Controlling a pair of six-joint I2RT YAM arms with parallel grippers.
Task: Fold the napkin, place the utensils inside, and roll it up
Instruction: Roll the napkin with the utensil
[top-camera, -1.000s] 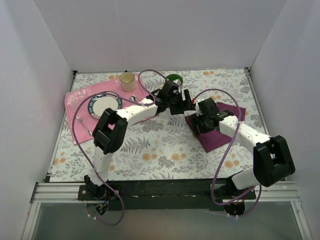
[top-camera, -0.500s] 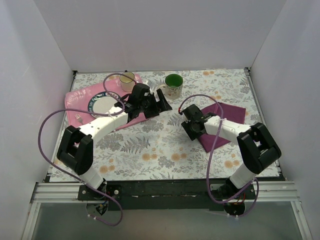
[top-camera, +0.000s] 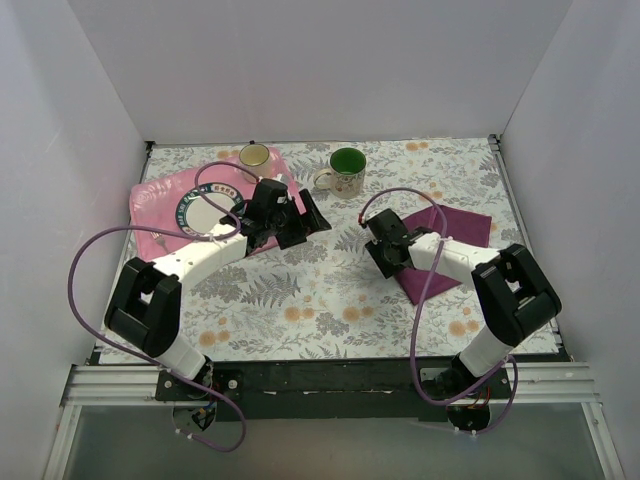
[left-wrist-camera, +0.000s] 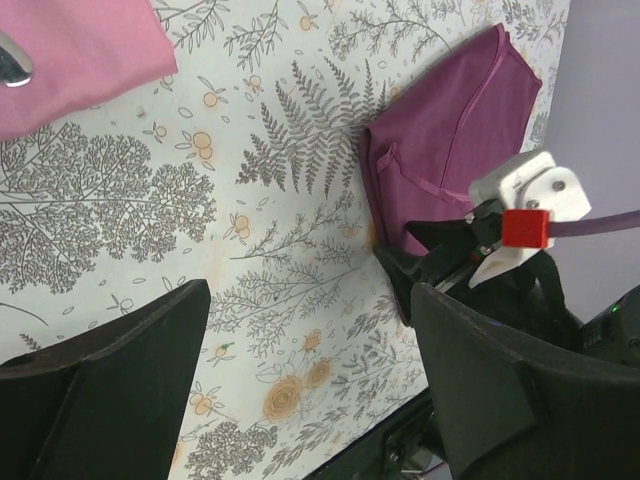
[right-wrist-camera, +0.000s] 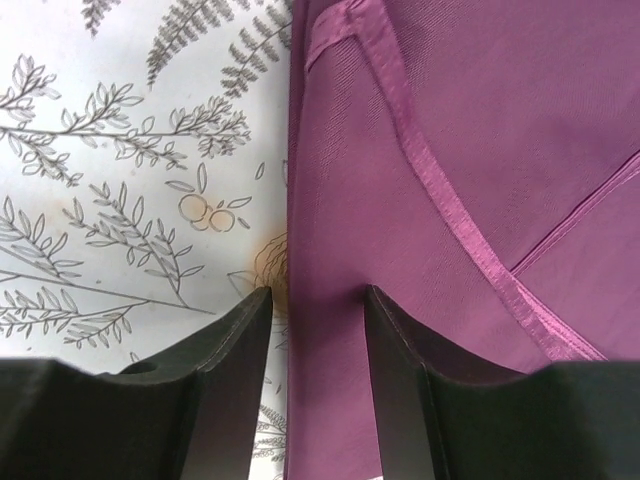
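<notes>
My right hand (right-wrist-camera: 318, 300) is slightly parted, astride the edge of the napkin (right-wrist-camera: 450, 150). My left hand (left-wrist-camera: 310, 300) hangs spread wide over the bench (left-wrist-camera: 150, 200), left of the napkin.

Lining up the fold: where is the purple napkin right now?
In the top view, the napkin lies on the right side of the table, nearer than the green mug, with the right gripper at its left edge.
</notes>
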